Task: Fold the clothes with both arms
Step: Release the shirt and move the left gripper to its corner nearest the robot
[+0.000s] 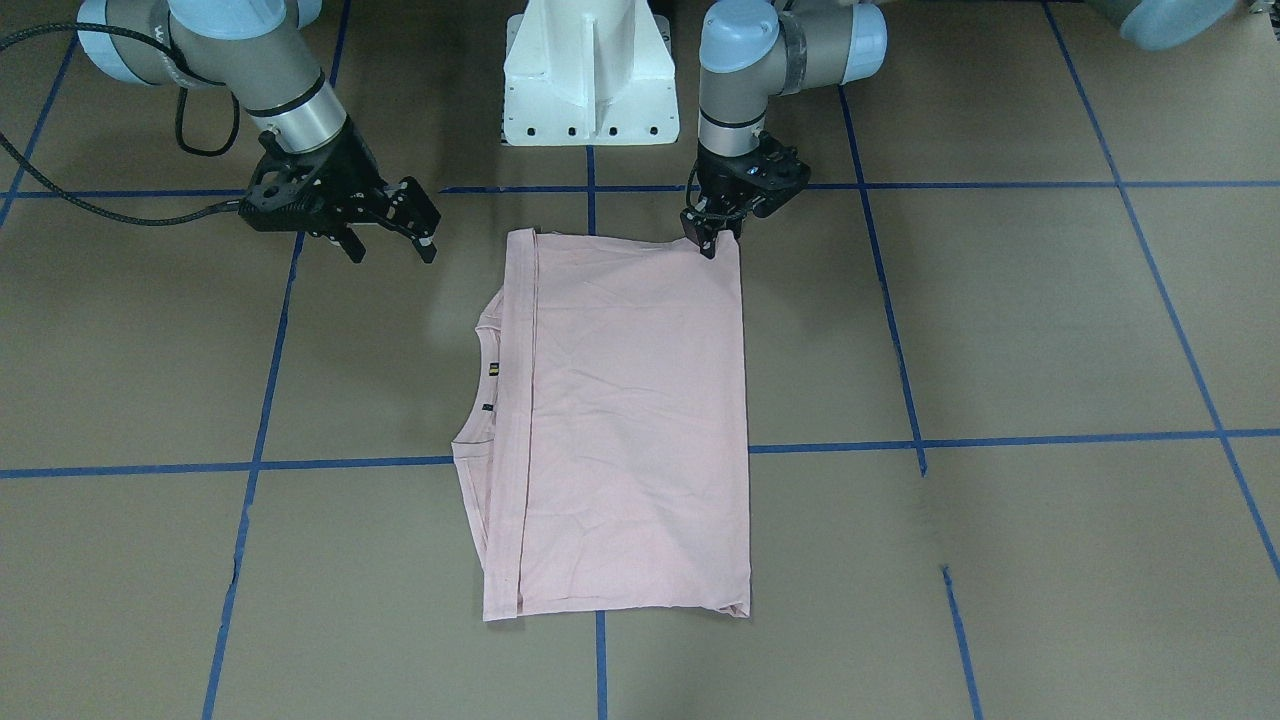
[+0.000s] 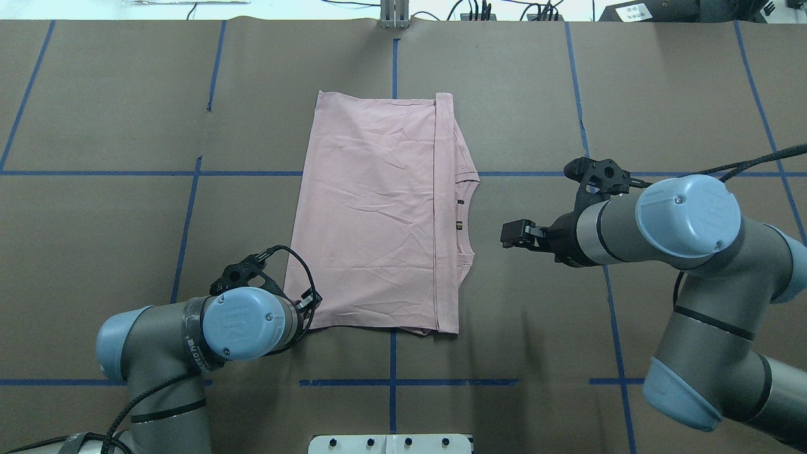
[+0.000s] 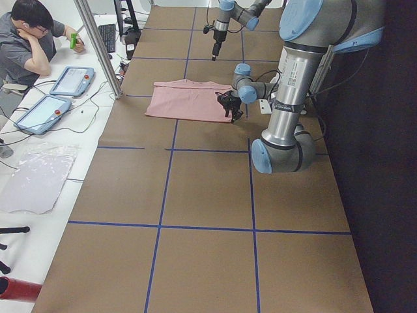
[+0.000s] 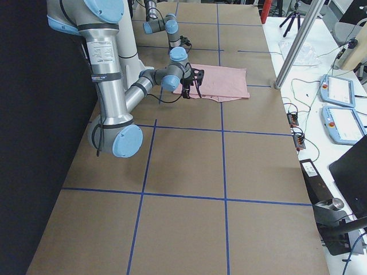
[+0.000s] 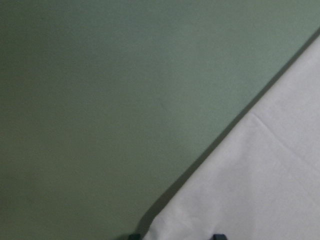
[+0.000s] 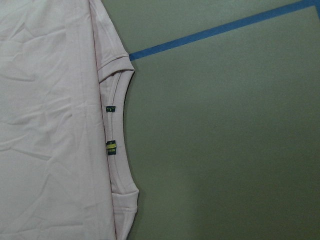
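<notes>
The pale pink T-shirt lies folded flat in the middle of the table, plain back up. Its collar and small tags face my right side. My left gripper points down at the shirt's near corner on my left. In the left wrist view the shirt corner lies between two slightly parted fingertips. My right gripper is open and empty. It hovers beside the collar, apart from the cloth.
Brown table cover with a blue tape grid. The white pedestal stands at my edge of the table. In the exterior left view a seated operator, tablets and a metal pole stand beyond the table's far edge.
</notes>
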Controlling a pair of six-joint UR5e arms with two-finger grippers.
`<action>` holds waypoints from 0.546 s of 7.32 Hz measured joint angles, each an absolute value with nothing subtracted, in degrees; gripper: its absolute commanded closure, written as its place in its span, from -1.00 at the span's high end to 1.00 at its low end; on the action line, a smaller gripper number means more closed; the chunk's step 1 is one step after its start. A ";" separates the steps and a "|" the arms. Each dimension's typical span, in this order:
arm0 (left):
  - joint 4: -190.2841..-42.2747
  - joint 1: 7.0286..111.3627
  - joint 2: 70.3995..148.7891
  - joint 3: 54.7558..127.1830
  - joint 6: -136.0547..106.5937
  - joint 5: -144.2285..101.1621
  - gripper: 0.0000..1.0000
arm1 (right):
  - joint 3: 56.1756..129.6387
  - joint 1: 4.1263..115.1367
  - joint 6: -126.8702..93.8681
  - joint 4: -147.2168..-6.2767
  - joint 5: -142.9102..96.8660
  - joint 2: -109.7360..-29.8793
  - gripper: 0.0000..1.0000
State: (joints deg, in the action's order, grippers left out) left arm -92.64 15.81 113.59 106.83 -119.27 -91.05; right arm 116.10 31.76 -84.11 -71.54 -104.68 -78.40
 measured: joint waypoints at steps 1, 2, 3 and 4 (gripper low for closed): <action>-92.63 15.82 113.54 106.92 -119.27 -91.07 -0.85 | 116.10 31.78 -84.11 -71.54 -104.68 -78.40 1.00; -92.64 15.82 113.47 107.04 -119.27 -91.11 -0.97 | 116.10 31.80 -84.11 -71.54 -104.68 -78.40 1.00; -92.61 15.82 113.42 107.21 -119.25 -91.11 -1.00 | 116.13 31.81 -84.13 -71.54 -104.68 -78.40 1.00; -92.58 15.85 113.36 107.73 -119.21 -91.08 -1.00 | 116.16 31.81 -84.15 -71.54 -104.68 -78.40 1.00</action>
State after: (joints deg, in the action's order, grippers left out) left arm -92.58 15.85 113.36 107.73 -119.21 -91.08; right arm 116.16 31.81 -84.15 -71.54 -104.68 -78.40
